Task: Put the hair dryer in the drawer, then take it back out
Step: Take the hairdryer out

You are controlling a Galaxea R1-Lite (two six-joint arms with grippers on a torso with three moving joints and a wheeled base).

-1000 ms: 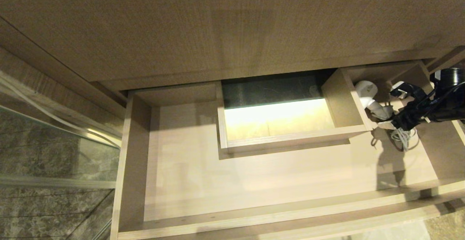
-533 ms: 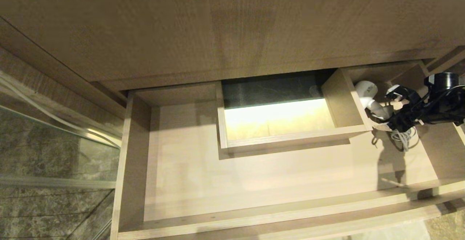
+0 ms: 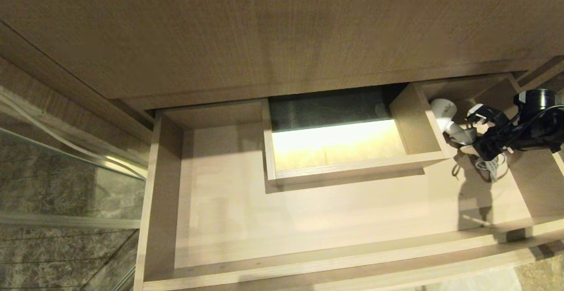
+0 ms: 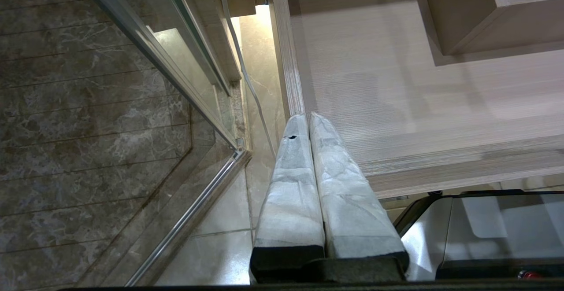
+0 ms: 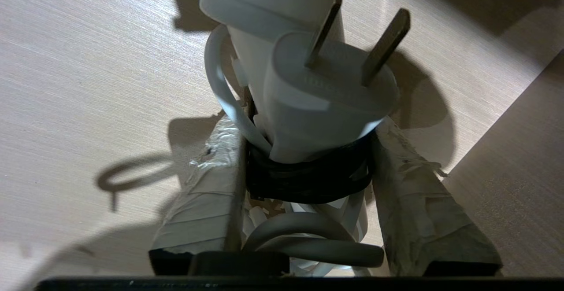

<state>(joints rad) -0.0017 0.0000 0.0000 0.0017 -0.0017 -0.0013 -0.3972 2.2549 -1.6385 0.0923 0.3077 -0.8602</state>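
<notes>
The drawer (image 3: pixel 159 194) stands pulled out, wide and shallow, of light wood grain. At its far right end lies the white hair dryer (image 3: pixel 442 109), barrel toward the back, beside the boxed cut-out (image 3: pixel 352 167). My right gripper (image 3: pixel 479 146) reaches in from the right. In the right wrist view my right gripper (image 5: pixel 306 137) is shut on the hair dryer (image 5: pixel 282 0) at its handle, where a black strap (image 5: pixel 308 176) binds the coiled cord and the white plug (image 5: pixel 326 93). My left gripper (image 4: pixel 308 117) hangs shut and empty by the drawer's (image 4: pixel 396 106) left front corner.
The wooden countertop (image 3: pixel 282 31) overhangs the drawer's back. A glass partition with a metal rail (image 3: pixel 66 159) and marble floor lie to the left. A white cable (image 4: pixel 246 75) runs down by the drawer's left side. My own base (image 4: pixel 484 233) sits under the drawer's front.
The right gripper's fingers have closed in on the strapped handle of the hair dryer. The arm has gone down and edged slightly to the left. The dryer has barely shifted.
</notes>
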